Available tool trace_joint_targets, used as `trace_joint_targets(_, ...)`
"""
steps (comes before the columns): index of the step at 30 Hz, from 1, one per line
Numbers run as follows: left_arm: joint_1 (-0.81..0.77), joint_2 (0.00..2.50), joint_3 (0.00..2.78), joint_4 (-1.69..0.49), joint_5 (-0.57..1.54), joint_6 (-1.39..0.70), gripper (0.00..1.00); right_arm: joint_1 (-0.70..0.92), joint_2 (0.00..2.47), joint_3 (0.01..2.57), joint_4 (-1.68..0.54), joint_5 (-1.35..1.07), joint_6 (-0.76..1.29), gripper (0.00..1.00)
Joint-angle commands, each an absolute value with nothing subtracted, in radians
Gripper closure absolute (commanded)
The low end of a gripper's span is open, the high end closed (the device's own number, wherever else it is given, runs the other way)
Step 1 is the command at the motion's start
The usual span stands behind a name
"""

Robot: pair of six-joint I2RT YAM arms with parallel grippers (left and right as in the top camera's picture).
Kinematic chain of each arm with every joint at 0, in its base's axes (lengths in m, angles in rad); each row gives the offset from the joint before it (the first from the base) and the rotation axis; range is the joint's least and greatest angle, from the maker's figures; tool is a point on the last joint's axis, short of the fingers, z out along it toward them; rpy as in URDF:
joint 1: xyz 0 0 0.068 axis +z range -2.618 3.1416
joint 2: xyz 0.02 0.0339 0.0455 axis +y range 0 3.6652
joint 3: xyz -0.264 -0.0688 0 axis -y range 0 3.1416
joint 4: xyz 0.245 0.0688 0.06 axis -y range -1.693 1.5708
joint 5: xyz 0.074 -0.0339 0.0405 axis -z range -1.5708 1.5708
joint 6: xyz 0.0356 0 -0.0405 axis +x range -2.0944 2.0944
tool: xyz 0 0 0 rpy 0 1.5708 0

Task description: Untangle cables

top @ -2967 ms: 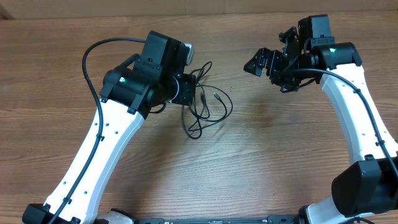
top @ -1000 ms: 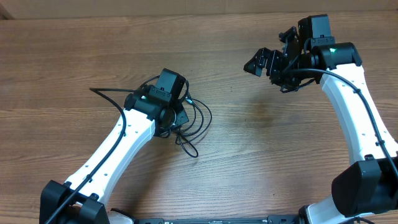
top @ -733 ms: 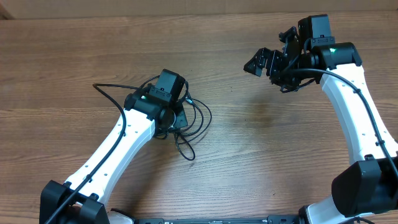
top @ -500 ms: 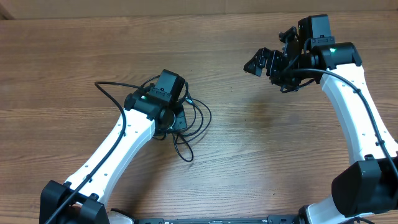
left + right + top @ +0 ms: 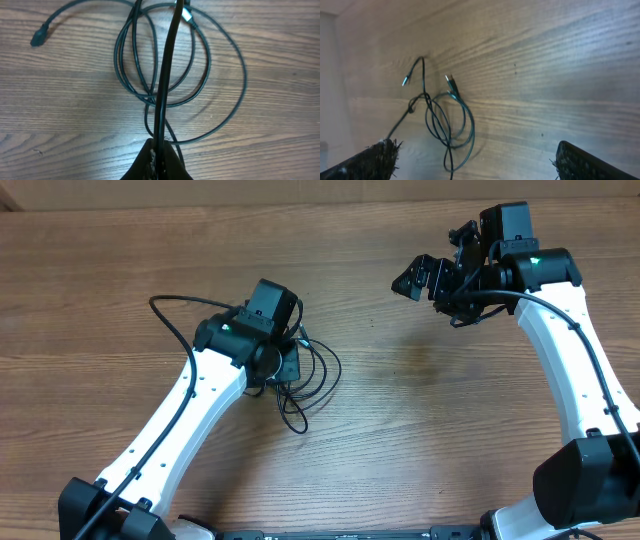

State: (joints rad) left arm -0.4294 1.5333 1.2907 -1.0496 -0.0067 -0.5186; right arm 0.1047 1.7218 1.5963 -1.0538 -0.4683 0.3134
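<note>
No legible text, label, brand, number or sign in any view: none readable on cables (image 5: 165, 75), left arm (image 5: 190, 415), right arm (image 5: 570, 370), table (image 5: 90, 270).

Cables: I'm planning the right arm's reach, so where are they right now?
In the overhead view the cables lie coiled left of centre, beside the left gripper, which is shut on one strand.

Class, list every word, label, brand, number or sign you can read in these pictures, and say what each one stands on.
None: no readable text shows in any view.
The cables, the left arm, the right arm and the wooden table show no words, numbers or logos.
</note>
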Motion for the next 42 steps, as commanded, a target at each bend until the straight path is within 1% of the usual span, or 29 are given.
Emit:
trace_joint_targets(1,-0.426,1.522,1.347,-1.071,0.008,-0.493,0.96,0.104,1.711,1.604,-1.116,-0.552,0.313,0.00)
trace_joint_targets(4,-0.426,1.522,1.371,-1.102,0.008,-0.493,0.96,0.107,1.711,1.604,-1.161,-0.621,0.256,0.00)
trace_joint_targets(6,-0.426,1.522,1.388,-1.119,0.008,-0.493,0.96,0.110,1.711,1.604,-1.197,-0.621,0.262,0.01)
trace_joint_targets(7,-0.426,1.522,1.397,-1.126,0.008,-0.493,0.96,0.112,1.711,1.604,-1.216,-0.624,0.262,0.04)
trace_joint_targets(9,-0.426,1.522,1.416,-1.139,0.008,-0.493,0.96,0.117,1.709,1.604,-1.254,-0.623,0.285,0.06)
trace_joint_targets(14,-0.426,1.508,1.438,-1.155,0.008,-0.493,0.96,0.132,1.680,1.604,-1.342,-0.624,0.288,0.08)
trace_joint_targets(21,-0.426,1.456,1.438,-1.155,0.008,-0.493,0.96,0.157,1.536,1.604,-1.422,-0.612,0.287,0.08)
trace_joint_targets(26,-0.426,1.425,1.438,-1.155,0.008,-0.493,0.96,0.194,1.405,1.604,-1.502,-0.504,0.304,0.06)
trace_joint_targets(31,-0.426,1.415,1.438,-1.155,0.007,-0.493,0.96,0.259,1.262,1.603,-1.555,-0.292,0.429,0.05)
trace_joint_targets(32,-0.426,1.413,1.438,-1.155,0.004,-0.493,0.96,0.273,1.233,1.602,-1.554,-0.237,0.472,0.01)
trace_joint_targets(35,-0.426,1.407,1.438,-1.150,-0.020,-0.493,0.96,0.304,1.159,1.580,-1.543,-0.131,0.593,0.00)
trace_joint_targets(37,-0.426,1.400,1.438,-1.144,-0.034,-0.490,0.96,0.316,1.122,1.549,-1.522,-0.125,0.649,0.00)
trace_joint_targets(42,-0.426,1.356,1.438,-1.095,-0.014,-0.384,0.96,0.347,1.085,1.389,-1.415,-0.177,0.762,0.00)
